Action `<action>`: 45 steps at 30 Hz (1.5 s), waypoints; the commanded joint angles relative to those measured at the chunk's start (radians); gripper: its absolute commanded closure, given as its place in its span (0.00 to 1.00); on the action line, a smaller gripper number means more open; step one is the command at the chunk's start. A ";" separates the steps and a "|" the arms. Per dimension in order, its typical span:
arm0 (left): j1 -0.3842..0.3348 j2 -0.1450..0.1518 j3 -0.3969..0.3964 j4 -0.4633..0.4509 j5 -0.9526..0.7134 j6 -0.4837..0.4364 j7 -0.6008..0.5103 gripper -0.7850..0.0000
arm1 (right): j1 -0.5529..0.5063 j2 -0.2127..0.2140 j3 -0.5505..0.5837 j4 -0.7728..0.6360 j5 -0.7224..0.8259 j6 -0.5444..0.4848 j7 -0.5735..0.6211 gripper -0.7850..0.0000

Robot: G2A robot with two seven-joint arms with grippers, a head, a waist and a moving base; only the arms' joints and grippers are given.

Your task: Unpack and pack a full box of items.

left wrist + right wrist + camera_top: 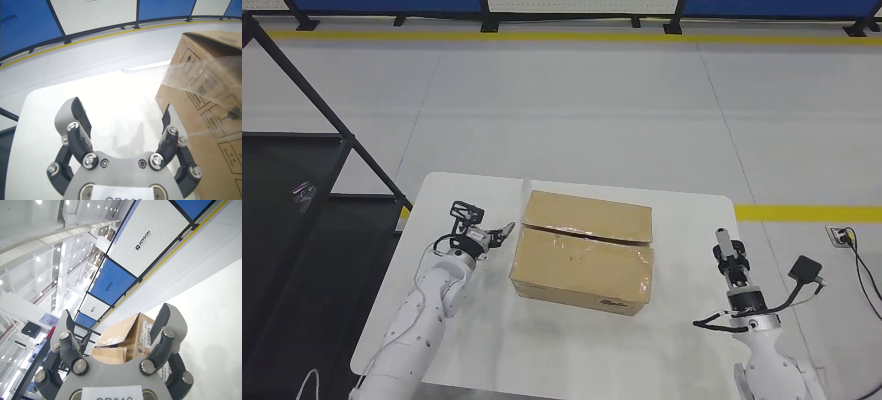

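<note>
One brown cardboard box (582,252) sits flat on the white desk (542,340), near its middle, with its long sides running across. The top flaps are folded down and meet along a lengthwise seam. One flap stands slightly raised at one end. A loose strip of clear tape (196,75) hangs off an upper edge. The side panels carry black handling symbols. One end bears a white label (145,336).

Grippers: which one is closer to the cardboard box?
The left gripper, right beside one end of the box; the right gripper is clearly farther off.
</note>
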 commanded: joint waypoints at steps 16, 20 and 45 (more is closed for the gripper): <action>-0.190 -0.122 0.151 0.344 -0.012 0.114 0.228 0.00 | -0.045 0.003 0.054 0.002 0.022 -0.009 -0.004 0.00; -0.206 -0.133 0.150 0.384 -0.028 0.144 0.263 0.00 | -0.040 0.004 0.053 0.010 0.024 -0.007 0.004 0.00; -0.107 -0.068 0.042 0.367 -0.090 0.274 0.427 0.00 | 0.081 0.002 -0.021 0.091 0.019 -0.004 0.081 0.00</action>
